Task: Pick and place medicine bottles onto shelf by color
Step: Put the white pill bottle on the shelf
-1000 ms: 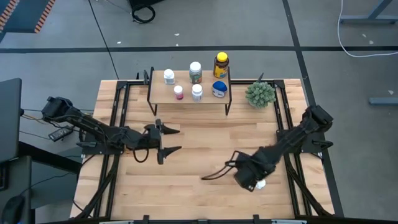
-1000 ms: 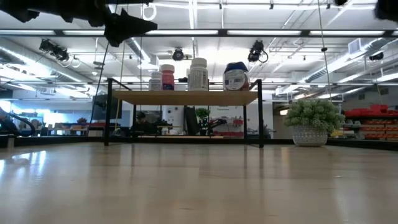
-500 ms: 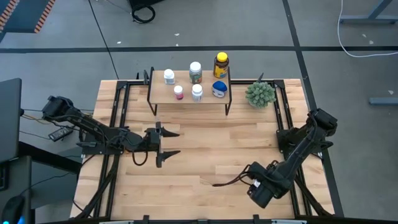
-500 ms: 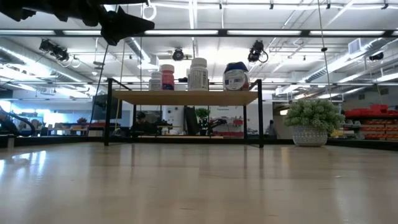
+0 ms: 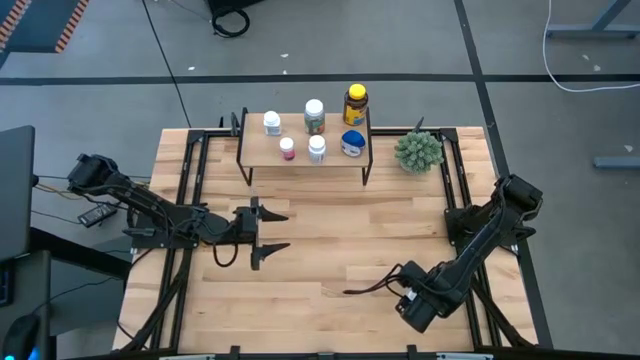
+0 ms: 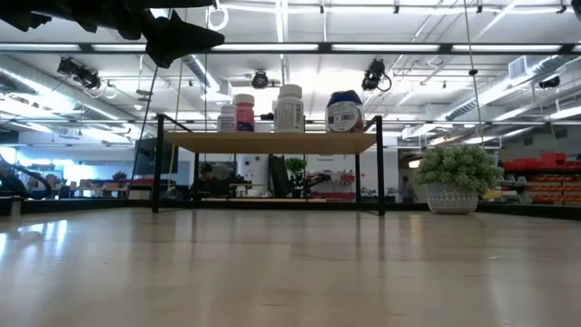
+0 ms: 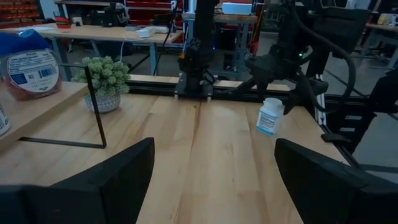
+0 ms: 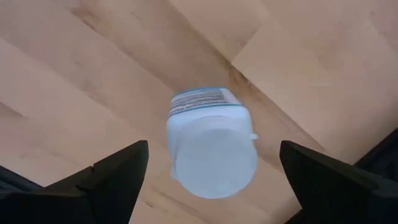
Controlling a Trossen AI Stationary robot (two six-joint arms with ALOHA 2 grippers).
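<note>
A white-capped medicine bottle [image 8: 211,146] stands upright on the table near the right front and also shows in the left wrist view [image 7: 270,116]. My right gripper [image 8: 214,171] hangs open above it, pointing down, one finger on either side and not touching. In the high view this gripper [image 5: 416,303] hides the bottle. The shelf [image 5: 300,156] at the far middle carries several bottles: an amber one with a yellow cap [image 5: 355,103], a blue-lidded one [image 5: 352,143], a pink one [image 5: 287,148] and white-capped ones [image 5: 317,148]. My left gripper [image 5: 272,231] waits open left of centre, above the table.
A green spiky potted plant [image 5: 418,151] stands right of the shelf. Black rails [image 5: 455,180] run along the table's left and right sides. Bare wood [image 5: 330,240] lies between the two grippers and in front of the shelf.
My right gripper has gone toward the table's near right corner and down, rolling its wrist, and now hangs over the white-capped bottle. The bottle has stayed where it stood.
</note>
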